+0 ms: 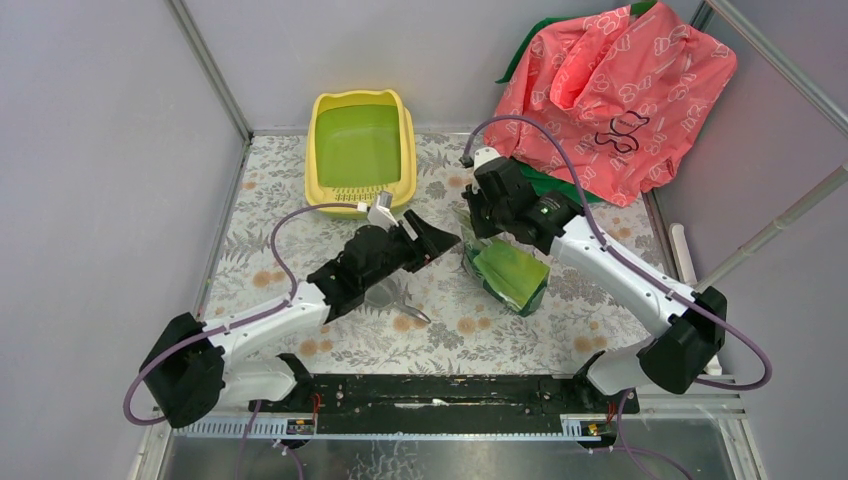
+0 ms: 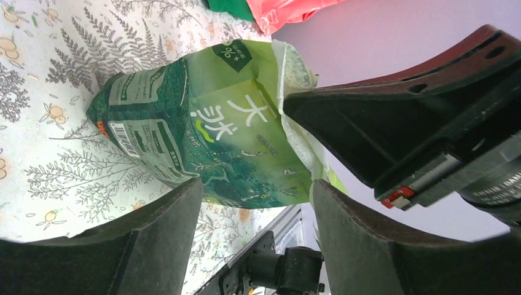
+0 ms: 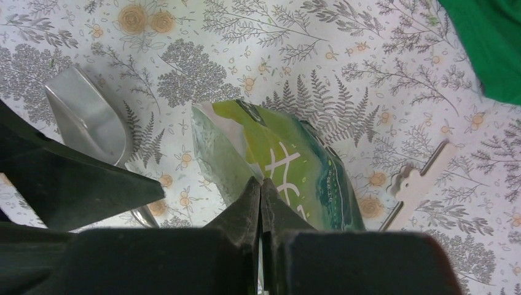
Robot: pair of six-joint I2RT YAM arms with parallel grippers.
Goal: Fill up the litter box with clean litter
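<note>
The yellow litter box with a green inside stands at the back of the table, its slotted lip towards me. A glossy green bag with white lettering stands right of centre; it also shows in the left wrist view and in the right wrist view. The clean litter is hidden; no granules show. My right gripper is shut on the bag's top edge. My left gripper is open just left of the bag, its jaws spread and facing the bag.
A metal scoop lies on the floral cloth under my left arm and shows in the right wrist view. A pink bag fills the back right corner. A white clip lies right of the green bag.
</note>
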